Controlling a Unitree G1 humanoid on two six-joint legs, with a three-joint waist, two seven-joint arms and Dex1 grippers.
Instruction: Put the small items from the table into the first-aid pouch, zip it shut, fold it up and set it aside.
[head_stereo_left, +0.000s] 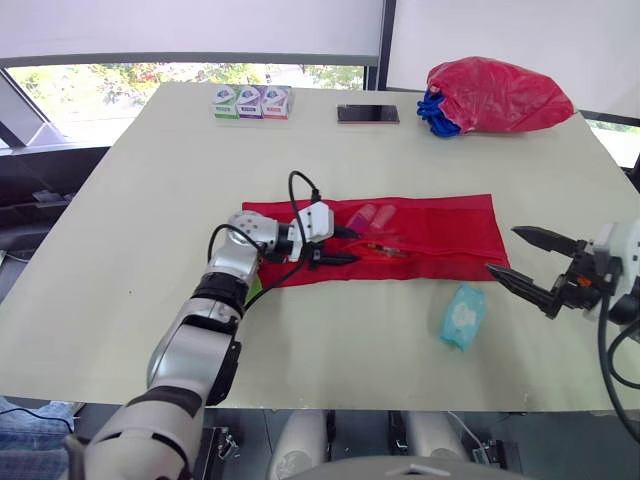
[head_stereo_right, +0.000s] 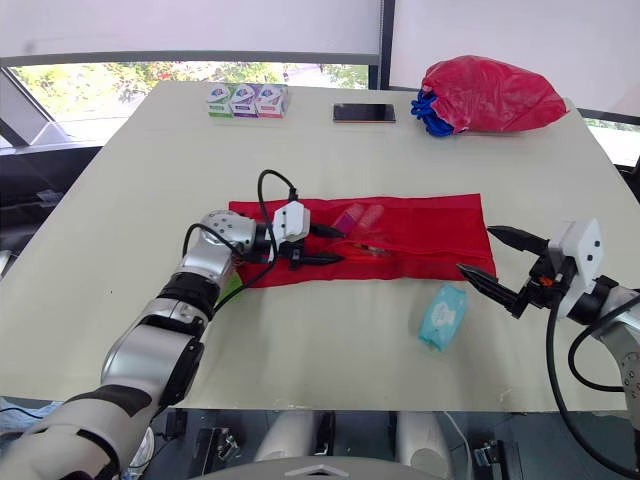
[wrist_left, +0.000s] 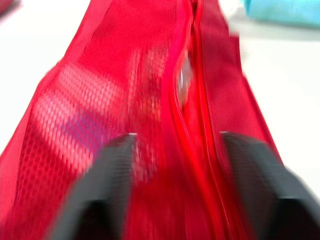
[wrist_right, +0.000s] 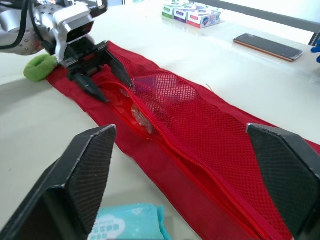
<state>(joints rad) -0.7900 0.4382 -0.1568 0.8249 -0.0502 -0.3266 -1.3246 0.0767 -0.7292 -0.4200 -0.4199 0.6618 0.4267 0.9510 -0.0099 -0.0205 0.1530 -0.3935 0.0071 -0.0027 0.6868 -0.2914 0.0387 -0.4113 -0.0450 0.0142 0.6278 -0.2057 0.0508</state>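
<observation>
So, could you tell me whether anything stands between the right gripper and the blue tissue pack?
Nothing visible does. The right gripper, jaws open, hangs by the right end of the red pouch, and the blue tissue pack lies on bare table close by, nearer the robot.

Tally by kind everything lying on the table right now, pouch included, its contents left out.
Small boxes: 3
Phone: 1
Red bag: 1
Red mesh pouch: 1
Blue wipes pack: 1
Green item: 1
Total: 8
</observation>
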